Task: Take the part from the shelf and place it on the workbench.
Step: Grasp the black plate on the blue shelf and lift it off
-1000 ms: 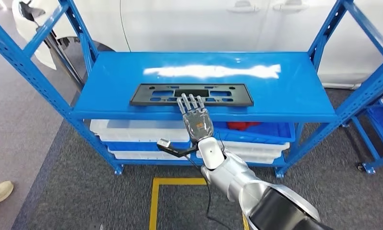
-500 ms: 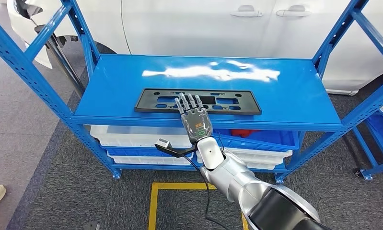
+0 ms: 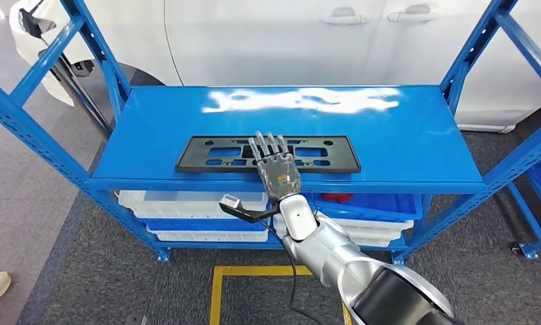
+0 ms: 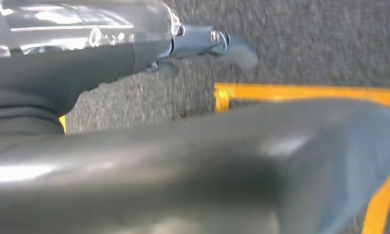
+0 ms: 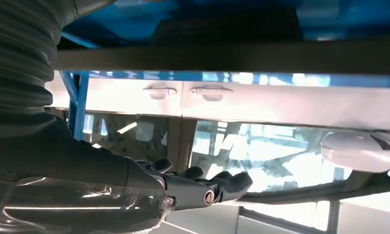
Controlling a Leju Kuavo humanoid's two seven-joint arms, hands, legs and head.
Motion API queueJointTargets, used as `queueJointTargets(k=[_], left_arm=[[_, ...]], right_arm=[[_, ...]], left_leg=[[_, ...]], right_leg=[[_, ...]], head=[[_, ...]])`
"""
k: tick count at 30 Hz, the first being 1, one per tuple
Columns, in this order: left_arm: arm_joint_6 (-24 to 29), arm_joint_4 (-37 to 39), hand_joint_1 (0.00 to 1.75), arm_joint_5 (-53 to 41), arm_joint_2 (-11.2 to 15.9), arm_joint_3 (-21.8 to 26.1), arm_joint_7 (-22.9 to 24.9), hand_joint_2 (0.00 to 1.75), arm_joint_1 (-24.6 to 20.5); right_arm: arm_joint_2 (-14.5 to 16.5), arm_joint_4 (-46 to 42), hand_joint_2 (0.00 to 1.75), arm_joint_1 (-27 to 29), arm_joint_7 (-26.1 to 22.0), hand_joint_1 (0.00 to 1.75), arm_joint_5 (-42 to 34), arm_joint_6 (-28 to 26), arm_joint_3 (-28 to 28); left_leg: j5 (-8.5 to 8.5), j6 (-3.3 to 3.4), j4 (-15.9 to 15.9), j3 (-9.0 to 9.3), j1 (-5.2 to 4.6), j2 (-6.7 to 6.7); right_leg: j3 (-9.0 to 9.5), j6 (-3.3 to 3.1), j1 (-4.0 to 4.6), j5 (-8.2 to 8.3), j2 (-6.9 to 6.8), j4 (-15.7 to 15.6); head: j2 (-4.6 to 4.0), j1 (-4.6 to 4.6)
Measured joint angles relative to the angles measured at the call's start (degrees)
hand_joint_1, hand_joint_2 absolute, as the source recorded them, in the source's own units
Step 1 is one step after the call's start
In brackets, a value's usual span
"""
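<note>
A: Head view first. Right hand (image 3: 275,168) is stretched out flat over the shelf (image 3: 416,145) front edge, fingers (image 3: 265,144) straight and a little apart, tips over the part (image 3: 206,153). Nothing in it.

B: Touching the part?

A: Can't tell. Fingertips overlap its middle from above, contact or hover isn't clear. No wrap around it either way.

B: Right wrist view?

A: Turned view. Same hand (image 5: 197,187), dark fingers extended, nothing between them. Agrees with the head view, so fingers apart and empty.

B: Left hand?

A: Left wrist view shows it (image 4: 210,44) pointing at grey floor beside a yellow line (image 4: 300,91). Blurred, and a big dark shape covers most of the frame. Whether the fingers are apart or together, can't tell. Nothing seen held.

B: Where's the part?

A: Flat on the top shelf, long side along the front edge, near that edge, roughly centred. Black plate with cutouts.

B: Around it?

A: White bins (image 3: 186,201) and a blue bin (image 3: 382,189) on lower levels, white car (image 3: 267,34) behind the rack.

B: Progress?

A: Early, I'd say. Reach looks about done, grasp not yet made. Left: grip, lift off the shelf, carry, set down on the workbench.
</note>
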Motion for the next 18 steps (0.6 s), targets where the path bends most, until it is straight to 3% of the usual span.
queueJointTargets(k=[2, 3, 4, 5, 7, 8, 9, 12, 14, 17, 18], left_arm=[[0.00, 0.01, 0.00, 0.09, -0.01, 0.00, -0.01, 0.00, 0.10], [0.01, 0.01, 0.00, 0.13, -0.01, 0.00, -0.01, 0.00, 0.18], [0.01, 0.01, 0.00, 0.17, 0.01, 0.00, -0.01, 0.00, 0.24], [0.02, 0.01, 0.00, 0.18, 0.03, 0.00, -0.01, 0.00, 0.28], [0.03, 0.01, 0.00, 0.21, 0.15, 0.00, -0.04, 0.00, 0.28], [0.05, 0.01, 0.00, 0.25, 0.21, 0.00, -0.07, 0.00, 0.25], [0.07, 0.01, 0.00, 0.28, 0.25, 0.00, -0.10, 0.00, 0.23], [0.13, 0.01, 0.00, 0.37, 0.25, 0.02, -0.25, 0.00, 0.27], [0.15, 0.01, 0.00, 0.40, 0.25, 0.02, -0.36, 0.00, 0.25], [0.15, 0.01, 0.00, 0.46, 0.27, 0.02, -0.46, 0.00, 0.06], [0.15, 0.01, 0.00, 0.48, 0.27, 0.02, -0.48, 0.00, 0.06]], right_arm=[[0.10, -0.05, 1.75, 0.09, -0.12, 0.00, 0.01, 0.00, -0.01], [0.12, -0.06, 1.75, 0.22, -0.19, 0.00, 0.02, 0.00, -0.01], [0.13, -0.07, 1.75, 0.32, -0.30, 0.00, 0.02, 0.00, -0.01], [0.16, -0.13, 1.75, 0.38, -0.41, 0.00, 0.02, 0.00, -0.01], [0.26, -0.34, 1.75, 0.35, -0.65, 0.00, 0.02, 0.00, 0.01], [0.32, -0.45, 1.75, 0.28, -0.72, 0.00, 0.02, 0.00, 0.01], [0.37, -0.51, 1.75, 0.23, -0.80, 0.00, 0.02, -0.01, 0.02], [0.54, -0.60, 1.75, 0.14, -0.95, 0.00, 0.02, -0.03, 0.02], [0.67, -0.74, 1.75, -0.10, -0.96, 0.00, 0.02, -0.04, 0.03], [0.72, -0.80, 1.75, -0.21, -0.96, 0.00, 0.02, -0.03, 0.04], [0.71, -0.78, 1.75, -0.07, -0.96, 0.00, 0.02, -0.02, 0.05]], left_leg=[[-2.33, -0.26, 7.78, -4.63, 0.04, -0.01], [-2.36, -0.28, 10.18, -6.43, 0.04, -0.01], [-1.19, -0.18, 10.37, -7.22, 0.03, -0.01], [0.99, 0.02, 8.27, -6.85, 0.01, -0.01], [6.01, 0.78, 0.51, -4.00, -0.20, 0.00], [7.32, 1.19, -2.82, -2.62, -0.39, 0.00], [7.77, 1.53, -4.85, -1.80, -0.56, 0.00], [7.11, 2.16, -6.10, -1.30, -0.58, -0.05], [7.02, 2.64, -6.58, -0.80, -0.27, -0.06], [6.60, 3.21, -6.78, -0.28, -0.20, -0.02], [6.42, 3.22, -6.75, -0.12, -0.21, -0.04]], right_leg=[[0.56, -0.32, 0.15, -0.51, -0.02, 0.00], [0.88, -0.37, 0.25, -0.78, 0.01, 0.01], [1.27, -0.37, 0.34, -1.08, 0.06, 0.02], [1.76, -0.34, 0.41, -1.40, 0.11, 0.02], [2.74, -0.13, 0.54, -2.14, 0.18, 0.02], [2.99, 0.06, 0.64, -2.44, 0.23, 0.06], [3.03, 0.32, 0.71, -2.64, 0.24, 0.07], [2.92, 1.26, 0.77, -3.05, 0.14, 0.07], [2.05, 1.92, 0.73, -4.41, 0.05, 2.30], [-3.88, 2.56, 0.41, -8.67, 0.02, 13.00], [-5.84, 2.69, 0.28, -9.15, 0.02, 15.89]], head=[[-0.01, -0.01], [-0.01, -0.01], [-0.01, -0.01], [-0.01, -0.01], [-0.01, 0.00], [0.00, 0.00], [0.01, 0.00], [0.00, 0.00], [0.00, 0.01], [0.00, 0.00], [0.01, 0.00]])
